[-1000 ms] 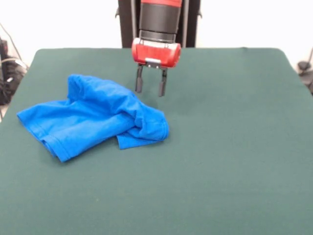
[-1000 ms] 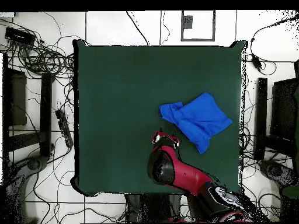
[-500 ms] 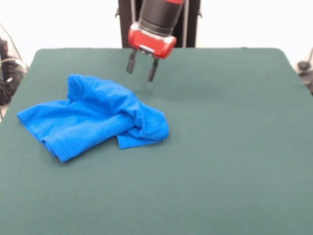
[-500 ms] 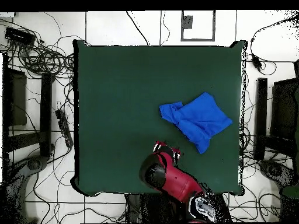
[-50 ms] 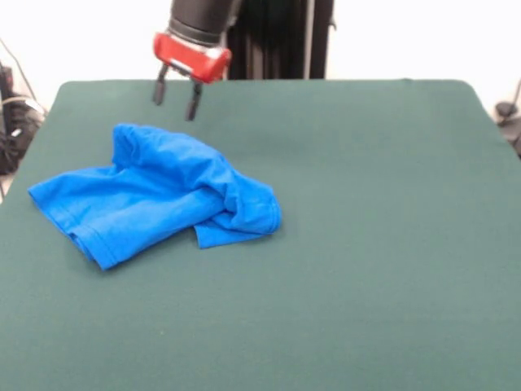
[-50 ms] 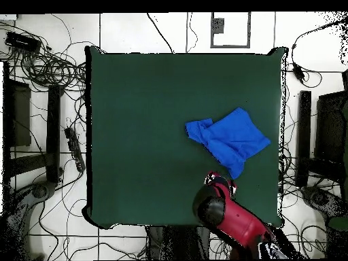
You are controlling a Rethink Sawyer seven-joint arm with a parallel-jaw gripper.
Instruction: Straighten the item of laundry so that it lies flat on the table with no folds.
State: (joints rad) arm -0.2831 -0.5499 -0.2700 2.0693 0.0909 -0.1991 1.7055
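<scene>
In the front view the red and black arm comes down at a slant from the top edge, its gripper (image 5: 176,92) hanging above the far left part of the table (image 5: 383,244), tilted so the two dark fingers (image 5: 193,102) point down and a little left. The fingers stand clearly apart with nothing between them. The blue T-shirt (image 5: 155,194) lies crumpled on the left half of the table, nearer the camera than the gripper and apart from it, bunched into folds at its right end. In the overhead view the gripper (image 6: 220,179) sits just beside the T-shirt's (image 6: 231,140) nearest corner.
</scene>
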